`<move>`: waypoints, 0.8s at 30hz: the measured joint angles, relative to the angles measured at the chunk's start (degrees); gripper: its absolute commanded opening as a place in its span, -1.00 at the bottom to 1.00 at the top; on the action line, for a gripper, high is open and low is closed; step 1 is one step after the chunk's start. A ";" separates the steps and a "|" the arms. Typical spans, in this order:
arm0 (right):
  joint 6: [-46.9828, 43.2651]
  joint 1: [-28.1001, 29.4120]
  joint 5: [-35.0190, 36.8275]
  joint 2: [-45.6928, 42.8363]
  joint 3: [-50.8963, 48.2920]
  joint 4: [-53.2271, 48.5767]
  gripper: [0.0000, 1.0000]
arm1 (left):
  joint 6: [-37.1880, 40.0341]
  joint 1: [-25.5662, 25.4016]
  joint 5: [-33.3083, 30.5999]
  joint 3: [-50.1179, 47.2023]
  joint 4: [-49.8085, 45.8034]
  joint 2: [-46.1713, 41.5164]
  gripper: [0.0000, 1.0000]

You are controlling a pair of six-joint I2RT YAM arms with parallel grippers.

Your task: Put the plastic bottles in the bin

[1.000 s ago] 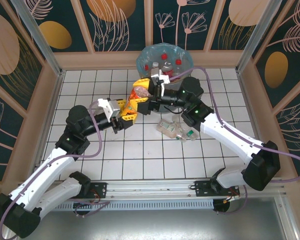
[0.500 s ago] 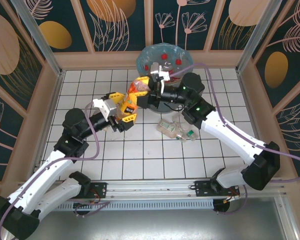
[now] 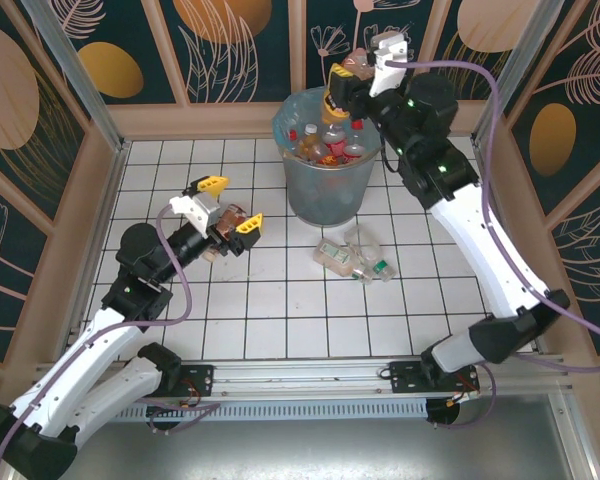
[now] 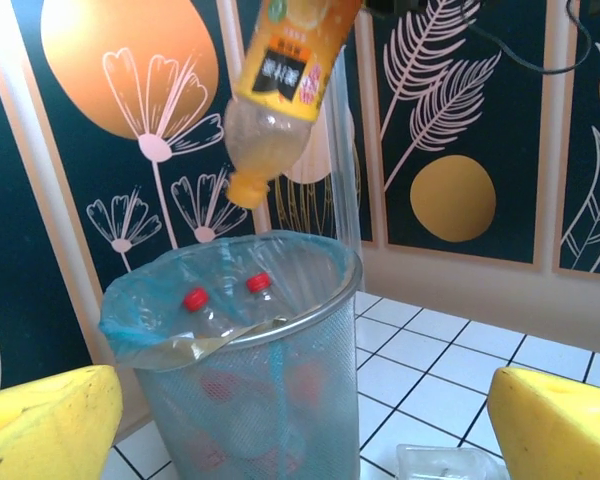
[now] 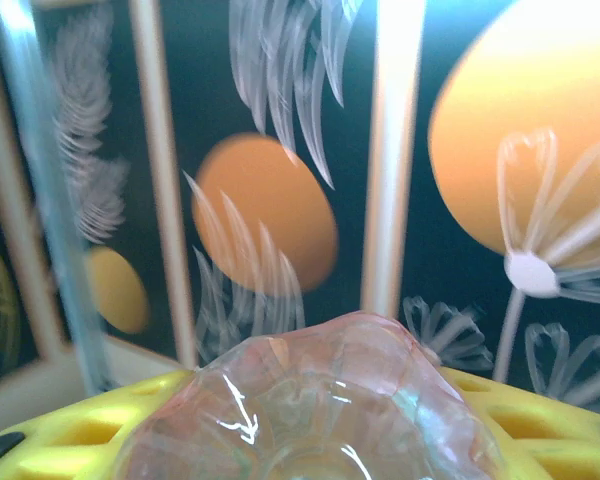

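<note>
Top view: several plastic bottles (image 3: 325, 140) are in the bin (image 3: 325, 200); loose bottles (image 3: 355, 262) lie on the counter (image 3: 270, 300) nearby. The left end effector (image 3: 230, 205) is released and empty. The right end effector (image 3: 342, 82) grasps an orange-labelled bottle (image 3: 332, 103).
Left wrist: that bottle hangs cap-down above the bin.
Right wrist: its base is clamped.

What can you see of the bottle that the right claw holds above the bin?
The bottle is clear plastic with an orange-and-black label and an orange cap. It hangs tilted, cap down, above the bin, apart from it. The right claw is shut on its upper end; the right wrist view shows its moulded base between the yellow fingers.
</note>
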 measured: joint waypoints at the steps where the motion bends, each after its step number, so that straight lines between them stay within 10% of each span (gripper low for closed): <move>1: -0.39 -0.42 1.27 2.03 1.20 -2.08 -0.11 | 0.00 0.00 -0.13 0.00 -0.20 0.17 0.88; 24: -1.44 -5.90 1.92 20.96 6.99 -25.86 0.08 | 0.04 0.00 -0.31 0.00 -1.90 1.66 0.90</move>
